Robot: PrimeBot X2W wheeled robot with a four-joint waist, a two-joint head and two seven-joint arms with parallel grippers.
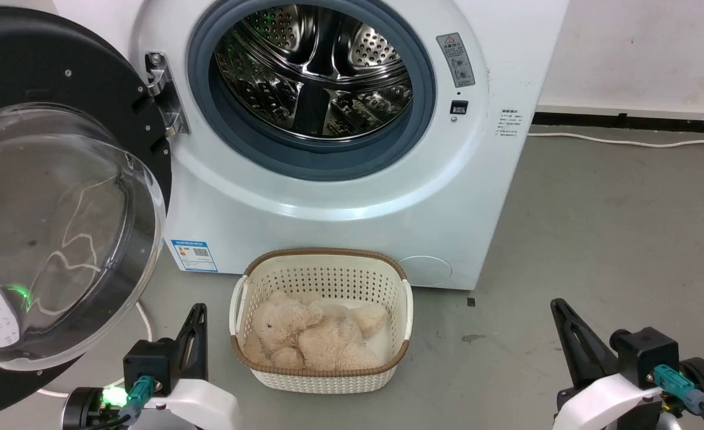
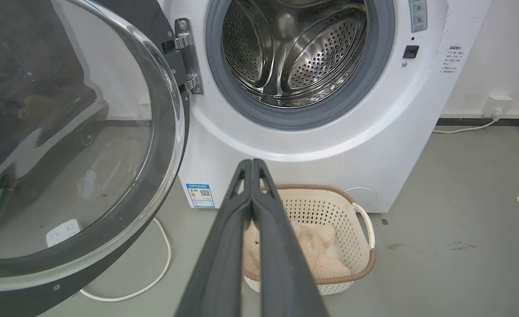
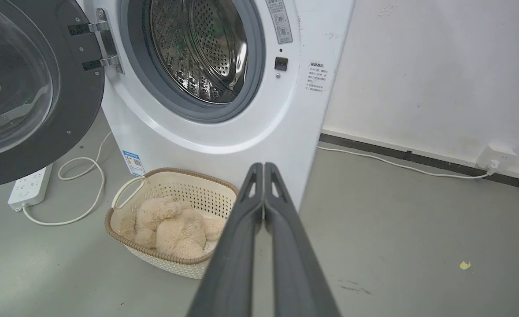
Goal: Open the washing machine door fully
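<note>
Where the washing machine door hangs swung out on its metal hinge, it stands to the left of the washing machine. Its clear glass bowl bulges toward the room and its black ring is well clear of the opening. The steel drum and the blue-grey gasket lie fully exposed.

On the grey floor, just in front of the machine, sits a cream basket holding a beige plush toy.

Left gripper, lower left, below the door's rim and just beside the basket: both dark fingers pressed flat together, gripping nothing.

Right gripper, lower right, well apart from basket and machine: fingers likewise pressed together, empty.

A white power strip lies on the floor under the door, its cable looping beside it.
</note>
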